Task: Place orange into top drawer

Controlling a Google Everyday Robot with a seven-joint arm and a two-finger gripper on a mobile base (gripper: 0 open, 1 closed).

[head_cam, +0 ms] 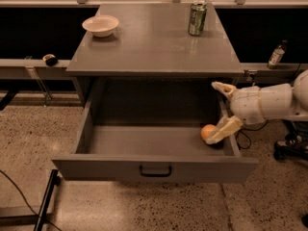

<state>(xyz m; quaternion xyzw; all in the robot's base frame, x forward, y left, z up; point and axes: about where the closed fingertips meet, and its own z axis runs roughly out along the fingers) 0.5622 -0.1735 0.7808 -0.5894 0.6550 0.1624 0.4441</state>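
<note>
The top drawer (96, 167) is pulled wide open below the grey cabinet top. The orange (208, 131) lies on the drawer floor on the right side. My gripper (213, 112) is open and reaches in over the drawer's right side. Its lower finger (225, 129) lies against the right side of the orange, and its upper finger (222, 87) points up, well away from the fruit. The white arm extends off to the right.
A pale bowl (100, 25) and a green can (197, 18) stand on the cabinet top (154, 47). A small bottle (276, 56) stands on the ledge at the right, and a small dark object (49, 59) sits on the ledge at the left. Cables lie on the floor at lower left.
</note>
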